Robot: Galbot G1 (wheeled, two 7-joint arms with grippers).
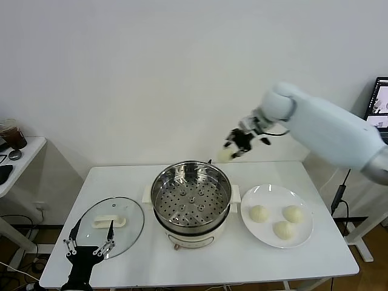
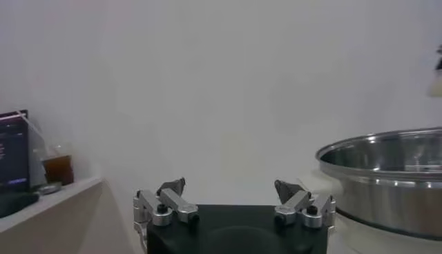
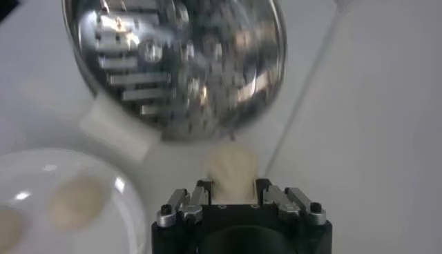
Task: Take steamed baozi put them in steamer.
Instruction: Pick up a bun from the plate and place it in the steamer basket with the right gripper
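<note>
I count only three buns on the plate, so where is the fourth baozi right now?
In the head view, the fourth baozi is in the right gripper, in the air beyond the steamer's far right rim, above the table's back edge.

A lab or office test room rather than a kitchen: a plain white folding table stands against a bare white wall. Left of it, a side desk holds an iced drink; right, a monitor and cables.
</note>
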